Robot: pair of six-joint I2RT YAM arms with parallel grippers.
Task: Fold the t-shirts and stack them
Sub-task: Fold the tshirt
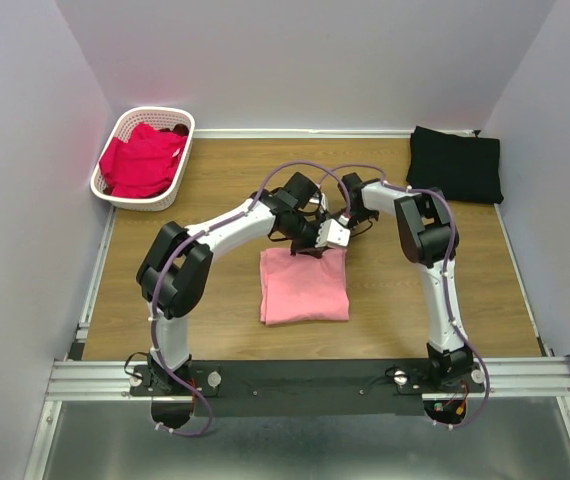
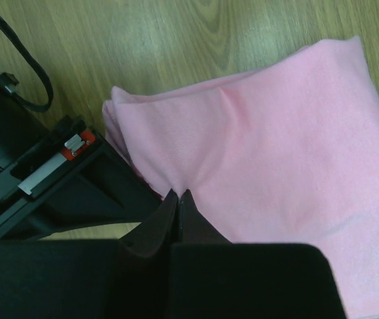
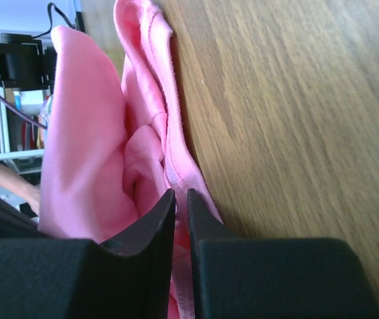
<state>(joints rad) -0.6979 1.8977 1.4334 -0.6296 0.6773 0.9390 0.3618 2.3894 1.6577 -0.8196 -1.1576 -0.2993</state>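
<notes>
Where it lies folded into a rough rectangle at the middle of the table [image 1: 215, 180], the pink t-shirt [image 1: 305, 288] has both grippers at its far edge. The left gripper [image 1: 307, 247] is near the middle of that edge. In the left wrist view its jaws are pressed together on a pinch of the pink cloth [image 2: 276, 153], which puckers into a small crease right at the fingertips [image 2: 173, 207]. The right gripper [image 1: 339, 238] sits just beside it, near the middle of the same edge. In the right wrist view its jaws are drawn to a thin slit, with the pink fabric [image 3: 83, 153] bunched up against them and showing within the slit. The shirt's layered hem lies along the wood there.

A black t-shirt [image 1: 455, 165] lies folded flat at the far right corner of the table, well apart from the pink one. At the far left corner stands a white basket [image 1: 157, 200], and red t-shirts [image 1: 143, 160] are heaped loosely inside it. The two arms bend inward from their bases at the near edge and meet over the pink shirt.
</notes>
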